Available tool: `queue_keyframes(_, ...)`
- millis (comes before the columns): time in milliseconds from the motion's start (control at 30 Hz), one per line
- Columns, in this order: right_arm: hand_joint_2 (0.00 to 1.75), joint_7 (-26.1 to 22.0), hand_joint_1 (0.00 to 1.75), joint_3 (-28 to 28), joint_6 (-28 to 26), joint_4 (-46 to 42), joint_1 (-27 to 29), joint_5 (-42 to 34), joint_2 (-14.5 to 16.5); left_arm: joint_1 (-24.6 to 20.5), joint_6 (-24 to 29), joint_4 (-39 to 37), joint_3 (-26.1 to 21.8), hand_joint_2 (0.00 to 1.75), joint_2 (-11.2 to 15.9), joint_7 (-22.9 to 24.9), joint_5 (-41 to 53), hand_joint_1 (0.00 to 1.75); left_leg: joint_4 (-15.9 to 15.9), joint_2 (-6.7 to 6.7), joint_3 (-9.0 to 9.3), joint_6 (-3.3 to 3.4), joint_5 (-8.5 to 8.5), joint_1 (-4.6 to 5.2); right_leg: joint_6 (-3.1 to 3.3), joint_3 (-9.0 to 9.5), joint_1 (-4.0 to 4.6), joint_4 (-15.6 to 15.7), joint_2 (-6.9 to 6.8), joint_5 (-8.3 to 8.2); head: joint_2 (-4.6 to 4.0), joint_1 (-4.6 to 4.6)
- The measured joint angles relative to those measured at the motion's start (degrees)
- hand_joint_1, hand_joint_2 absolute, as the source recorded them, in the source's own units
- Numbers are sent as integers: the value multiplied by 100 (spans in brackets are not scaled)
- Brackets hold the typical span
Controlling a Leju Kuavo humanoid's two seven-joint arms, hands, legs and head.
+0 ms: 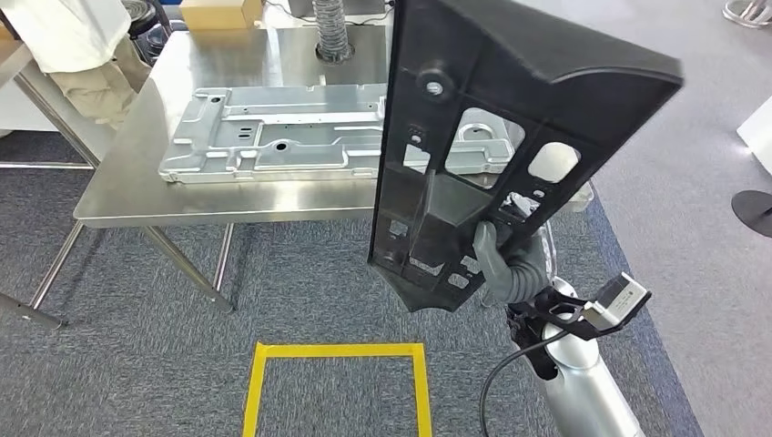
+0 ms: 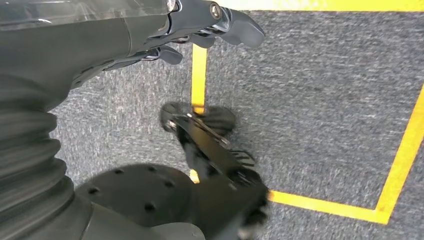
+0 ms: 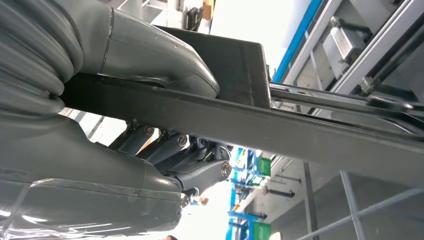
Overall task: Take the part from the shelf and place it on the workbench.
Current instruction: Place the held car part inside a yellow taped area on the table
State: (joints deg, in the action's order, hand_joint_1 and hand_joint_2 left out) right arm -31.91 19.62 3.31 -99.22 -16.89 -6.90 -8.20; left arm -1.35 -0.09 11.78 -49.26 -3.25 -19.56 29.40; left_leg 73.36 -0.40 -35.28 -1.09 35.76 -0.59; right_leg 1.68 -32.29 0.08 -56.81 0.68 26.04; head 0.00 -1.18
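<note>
My right hand [image 1: 512,266] grips the lower edge of a large black plastic part [image 1: 492,118] with several cut-outs. The part stands nearly upright in the air, in front of the near right corner of the stainless workbench [image 1: 173,196]. In the right wrist view the thumb [image 3: 160,57] lies on one face of the part's edge [image 3: 300,130] and the fingers [image 3: 200,172] press on the other. My left hand [image 2: 200,22] hangs over the grey carpet, fingers apart and holding nothing.
A silver stamped metal plate [image 1: 291,137] lies across the workbench. A grey ribbed hose [image 1: 332,32] and a cardboard box [image 1: 218,11] sit at its far end. A person in light clothes [image 1: 82,55] stands at the far left. Yellow tape [image 1: 337,350] marks a square on the floor.
</note>
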Motion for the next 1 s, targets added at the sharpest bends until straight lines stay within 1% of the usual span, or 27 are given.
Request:
queue_keyframes(33,175,-2,175,1,3,1,15,3,3,10,6,0,-10,175,1,1,0,0,36,0,-146,-4,173,-1,2,97,6,0,6,81,0,-2)
queue_keyframes(67,175,-5,175,2,11,1,26,5,4,19,9,0,-23,175,1,2,0,0,-76,1,-228,1,230,0,1,203,11,0,12,164,0,-2)
queue_keyframes(100,175,-9,175,2,24,1,31,5,6,25,9,0,-40,175,1,2,0,0,-334,1,-250,17,110,2,-2,317,18,0,16,251,0,-3)
queue_keyframes(133,175,-14,175,1,42,1,31,3,7,34,9,0,-55,175,1,1,1,0,-684,1,-240,49,-207,9,-9,425,25,3,17,339,0,-2)
queue_keyframes(167,175,-17,175,-1,58,5,31,-2,8,47,9,0,-69,175,3,1,5,0,-998,-1,-228,82,-619,26,-26,528,34,-3,21,422,0,3)
queue_keyframes(200,175,-22,175,-5,72,8,29,-9,9,58,8,0,-78,175,4,1,10,0,-1233,-3,-200,123,-964,45,-53,604,39,2,28,498,0,4)
queue_keyframes(233,175,-23,175,-11,80,8,26,-16,10,67,7,0,-82,175,6,1,18,0,-1364,-3,-176,156,-1202,68,-86,663,41,23,37,557,0,5)
queue_keyframes(267,175,-23,175,-22,84,3,19,-23,13,70,6,0,-84,175,8,1,26,0,-1409,-2,-145,185,-1273,82,-123,707,40,28,45,576,0,7)
queue_keyframes(333,175,-19,175,-48,98,-21,-12,-34,17,53,5,0,-84,175,4,-2,36,0,-1515,-2,-21,242,-1224,73,-187,681,36,-98,36,507,0,4)
queue_keyframes(367,175,-20,175,-61,111,-31,-38,-40,18,44,6,0,-86,175,2,-4,37,0,-1583,-2,58,272,-1201,59,-217,576,35,-303,19,438,0,13)
queue_keyframes(400,175,-19,175,-71,130,-36,-66,-46,18,34,7,0,-89,175,-1,-7,37,0,-1640,-3,146,293,-1174,48,-250,383,29,-598,4,410,0,21)
queue_keyframes(433,175,-18,175,-79,148,-38,-86,-54,18,26,8,0,-94,175,-2,-10,37,0,-1684,-3,228,308,-1136,40,-283,135,14,-937,-12,446,0,27)
queue_keyframes(467,175,-18,175,-84,160,-38,-101,-60,18,19,9,0,-100,175,-1,-12,37,0,-1703,-4,299,316,-1086,39,-314,-132,-2,-1250,-17,565,0,37)
queue_keyframes(500,175,-15,175,-86,169,-37,-107,-64,19,14,9,0,-107,175,1,-14,37,0,-1712,-10,371,315,-1026,38,-341,-386,-24,-1493,-20,750,0,38)
queue_keyframes(533,175,-14,175,-87,173,-37,-106,-67,20,12,9,0,-114,175,1,-15,37,0,-1715,-17,449,312,-960,36,-363,-578,-45,-1608,-25,933,0,40)
queue_keyframes(567,175,-13,175,-87,175,-36,-106,-67,22,16,9,0,-119,175,1,-16,37,0,-1715,-25,540,305,-885,33,-378,-703,-62,-1581,-30,1052,0,43)
queue_keyframes(600,175,-11,175,-87,177,-36,-106,-68,25,21,10,0,-123,175,0,-18,37,0,-1715,-32,644,293,-804,29,-385,-758,-76,-1410,-36,1033,0,45)
queue_keyframes(633,175,-11,175,-89,178,-36,-107,-69,26,25,11,0,-127,175,-1,-20,37,0,-1716,-36,756,276,-718,26,-383,-753,-84,-1113,-43,827,0,48)
queue_keyframes(700,175,-12,175,-93,179,-31,-107,-71,27,34,15,0,-138,175,-1,-26,37,0,-1713,-44,939,227,-543,31,-336,-698,-76,-440,-73,3,0,56)
queue_keyframes(733,175,-10,175,-96,178,-27,-108,-72,27,26,17,0,-147,175,1,-32,38,0,-1723,-46,999,192,-461,38,-293,-676,-62,-237,-81,-321,0,57)
queue_keyframes(767,175,-8,175,-101,177,-26,-113,-75,30,19,18,0,-157,175,5,-39,38,0,-1717,-44,1051,154,-412,46,-243,-660,-51,-134,-83,-503,0,58)
queue_keyframes(833,175,-4,175,-114,175,-34,-141,-80,36,-9,17,1,-174,175,18,-52,41,0,-1642,-33,1098,78,-408,47,-140,-578,-43,-109,-60,-455,0,56)
queue_keyframes(867,175,-5,175,-121,174,-42,-159,-82,39,-17,16,1,-182,175,24,-57,45,0,-1492,-25,1061,50,-449,41,-93,-514,-49,-82,-52,-422,0,56)
queue_keyframes(900,175,-6,175,-127,172,-47,-179,-85,40,-28,14,2,-191,175,28,-61,49,0,-1247,-19,933,26,-467,33,-52,-446,-50,-65,-47,-383,0,52)
queue_keyframes(933,175,-5,175,-132,169,-50,-190,-87,42,-36,9,2,-201,175,32,-64,57,0,-913,-12,731,7,-424,24,-22,-380,-51,-48,-43,-343,0,48)
queue_keyframes(967,175,-2,175,-134,163,-51,-196,-89,43,-40,4,2,-208,175,32,-66,64,0,-547,-8,486,-9,-311,19,-1,-322,-45,-43,-42,-290,0,43)
queue_keyframes(1000,175,3,175,-137,156,-51,-194,-88,43,-39,-1,2,-214,175,32,-67,72,0,-223,-5,227,-20,-122,16,11,-265,-38,-41,-39,-233,0,39)
